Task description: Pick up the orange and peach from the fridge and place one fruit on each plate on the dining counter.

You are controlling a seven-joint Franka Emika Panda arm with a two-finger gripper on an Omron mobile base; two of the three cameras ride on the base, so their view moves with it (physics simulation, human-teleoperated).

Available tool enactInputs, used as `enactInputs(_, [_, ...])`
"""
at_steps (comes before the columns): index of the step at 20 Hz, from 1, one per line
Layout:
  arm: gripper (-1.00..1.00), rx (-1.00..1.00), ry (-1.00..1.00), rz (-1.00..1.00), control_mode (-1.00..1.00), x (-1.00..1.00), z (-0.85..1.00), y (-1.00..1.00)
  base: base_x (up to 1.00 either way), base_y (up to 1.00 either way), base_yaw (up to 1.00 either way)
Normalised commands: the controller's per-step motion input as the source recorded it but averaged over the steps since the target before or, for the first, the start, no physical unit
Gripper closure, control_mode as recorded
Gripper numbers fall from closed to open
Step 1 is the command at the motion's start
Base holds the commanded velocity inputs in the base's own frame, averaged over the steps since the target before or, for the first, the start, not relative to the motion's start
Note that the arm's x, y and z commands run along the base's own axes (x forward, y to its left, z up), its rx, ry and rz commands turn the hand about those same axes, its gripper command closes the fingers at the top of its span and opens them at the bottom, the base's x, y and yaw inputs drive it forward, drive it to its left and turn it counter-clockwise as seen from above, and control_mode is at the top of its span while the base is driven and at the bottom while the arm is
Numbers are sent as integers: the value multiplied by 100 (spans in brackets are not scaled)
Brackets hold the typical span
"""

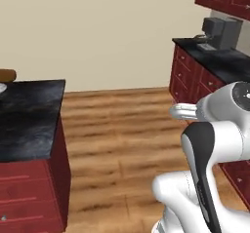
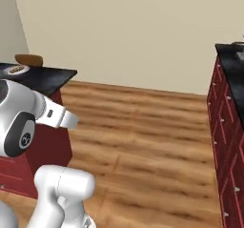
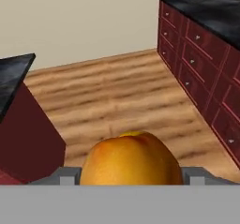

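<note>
- Peach (image 3: 131, 158) sits low in the hand view, orange-yellow with a redder flush on its left side, and it hides the middle of the claw (image 3: 131, 176).
- The claw is pinching the peach: a grey finger (image 3: 67, 176) shows just at the fruit's left edge and another at its right edge, each touching it.
- The fruit hangs over bare wooden floor (image 3: 117, 96), between two pieces of furniture and touching neither.
- To the left stands the dining table (image 1: 29, 115), with a glossy black marbled top and a dark red base with drawers; one corner of its top juts into the hand view.
- On the far left edge of that table, in the right base view, lies a small round plate (image 2: 15, 69) with a pale rim and a dark centre; a sliver of another pale rim (image 1: 2, 87) shows at the left edge of the left base view.
- A brown wooden stool seat (image 2: 29, 59) rises just behind the table.
- To the right runs a row of dark red cabinets (image 3: 201, 63) under a black top.
- A grey coffee machine (image 1: 222, 32) stands on that top, near the wall.
- A plain beige wall (image 2: 124, 31) closes the room behind.
</note>
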Motion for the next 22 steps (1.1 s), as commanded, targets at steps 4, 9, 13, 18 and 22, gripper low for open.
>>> enactInputs(4, [100, 0, 0, 0, 100, 0, 0, 0, 100, -40, 44])
enactInputs(9, [100, 0, 0, 0, 100, 0, 0, 0, 94, -62, 46])
enactInputs(13, [100, 0, 0, 0, 100, 0, 0, 0, 81, -91, 41])
enactInputs(18, [100, 0, 0, 0, 100, 0, 0, 0, 71, -87, 33])
enactInputs(22, [100, 0, 0, 0, 100, 0, 0, 0, 69, -67, 43])
